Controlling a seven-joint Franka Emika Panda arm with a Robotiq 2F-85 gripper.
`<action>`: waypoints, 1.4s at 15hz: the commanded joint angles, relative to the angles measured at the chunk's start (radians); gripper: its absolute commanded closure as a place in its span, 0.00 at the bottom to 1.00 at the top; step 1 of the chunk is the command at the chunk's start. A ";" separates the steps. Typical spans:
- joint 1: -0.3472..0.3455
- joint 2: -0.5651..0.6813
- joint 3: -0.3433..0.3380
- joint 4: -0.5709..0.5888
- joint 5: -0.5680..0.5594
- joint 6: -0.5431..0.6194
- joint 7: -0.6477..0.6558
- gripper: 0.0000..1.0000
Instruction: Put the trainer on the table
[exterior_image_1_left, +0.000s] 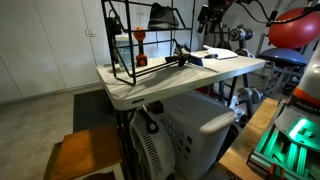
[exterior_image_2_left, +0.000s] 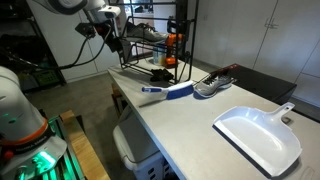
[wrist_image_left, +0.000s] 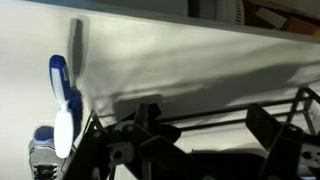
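Observation:
The trainer (exterior_image_2_left: 208, 87), dark grey with a paler sole edge, lies on the pale table (exterior_image_2_left: 180, 125) next to a blue and white brush (exterior_image_2_left: 170, 92). My gripper (exterior_image_2_left: 117, 45) hangs above the far end of the table by the black wire rack (exterior_image_2_left: 160, 45), well apart from the trainer. In the wrist view its two dark fingers stand wide apart with nothing between them (wrist_image_left: 210, 125), over the rack's wires. It also shows in an exterior view (exterior_image_1_left: 210, 22), above the table (exterior_image_1_left: 150, 82).
A white dustpan (exterior_image_2_left: 258, 135) lies at the near end of the table. A red goblet (exterior_image_1_left: 140, 48) stands inside the rack (exterior_image_1_left: 125, 45), with a black spidery stand (exterior_image_1_left: 180, 56) beside it. A low wooden stool (exterior_image_1_left: 80, 155) stands on the floor.

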 joint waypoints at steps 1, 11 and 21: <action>0.033 -0.030 -0.027 0.050 0.138 -0.047 0.070 0.00; -0.001 -0.029 -0.013 0.099 0.218 -0.002 0.161 0.00; 0.034 0.141 -0.051 0.260 0.505 0.180 0.252 0.00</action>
